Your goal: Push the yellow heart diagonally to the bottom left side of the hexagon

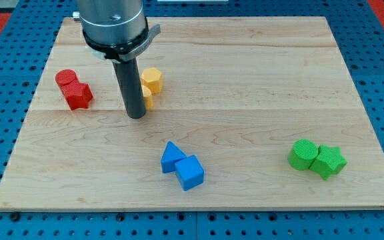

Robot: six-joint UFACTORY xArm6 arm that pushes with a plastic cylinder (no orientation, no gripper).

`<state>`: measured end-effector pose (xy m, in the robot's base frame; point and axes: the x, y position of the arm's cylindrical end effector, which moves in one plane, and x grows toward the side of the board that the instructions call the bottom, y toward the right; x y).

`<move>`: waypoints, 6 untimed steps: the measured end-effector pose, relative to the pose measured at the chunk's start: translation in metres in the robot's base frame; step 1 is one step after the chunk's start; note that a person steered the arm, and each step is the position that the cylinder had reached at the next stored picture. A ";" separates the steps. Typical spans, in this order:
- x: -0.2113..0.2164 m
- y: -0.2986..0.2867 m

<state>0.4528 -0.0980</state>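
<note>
My tip [136,116] rests on the wooden board [245,80] left of centre, about halfway up the view. The yellow hexagon [152,79] stands just right of the rod and slightly above the tip. A second yellow block, the heart [149,98], shows only as a sliver behind the rod, below the hexagon and touching the rod's right side. Most of the heart is hidden by the rod.
A red cylinder [65,79] and a red star [79,95] sit together at the left. A blue triangle [172,156] and a blue cube [190,172] lie at bottom centre. A green cylinder [303,154] and a green star [329,161] lie at bottom right.
</note>
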 end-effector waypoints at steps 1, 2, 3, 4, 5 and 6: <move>-0.011 0.000; -0.024 0.000; -0.029 0.000; -0.031 0.009; -0.035 0.026; -0.038 0.027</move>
<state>0.4152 -0.0706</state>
